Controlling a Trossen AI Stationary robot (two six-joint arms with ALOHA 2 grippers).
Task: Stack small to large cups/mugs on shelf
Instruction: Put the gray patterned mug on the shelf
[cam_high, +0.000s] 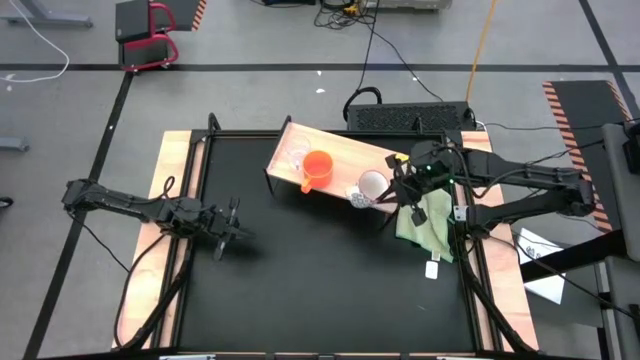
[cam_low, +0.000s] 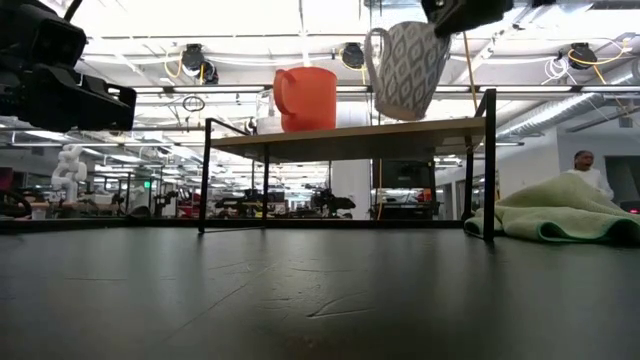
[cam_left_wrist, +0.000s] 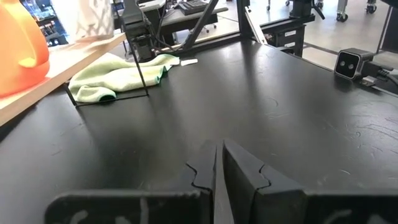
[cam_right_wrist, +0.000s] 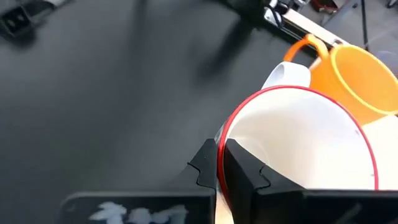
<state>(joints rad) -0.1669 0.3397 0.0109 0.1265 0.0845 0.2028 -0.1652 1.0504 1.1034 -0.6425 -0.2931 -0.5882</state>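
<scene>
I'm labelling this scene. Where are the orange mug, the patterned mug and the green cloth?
orange mug (cam_low: 307, 98), low view, middle of its side wall.
patterned mug (cam_low: 410, 68), low view, middle of its patterned body.
green cloth (cam_high: 427, 224), high view, centre of the cloth.

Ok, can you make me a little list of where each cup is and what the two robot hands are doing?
clear cup: on the shelf, at its far end from the right arm
orange mug: standing on the shelf, middle
white speckled mug: lifted above the shelf's near end, tilted
right gripper: shut on the white speckled mug's rim
left gripper: shut, holding nothing, over the black table
green cloth: lying on the table beside the shelf
</scene>
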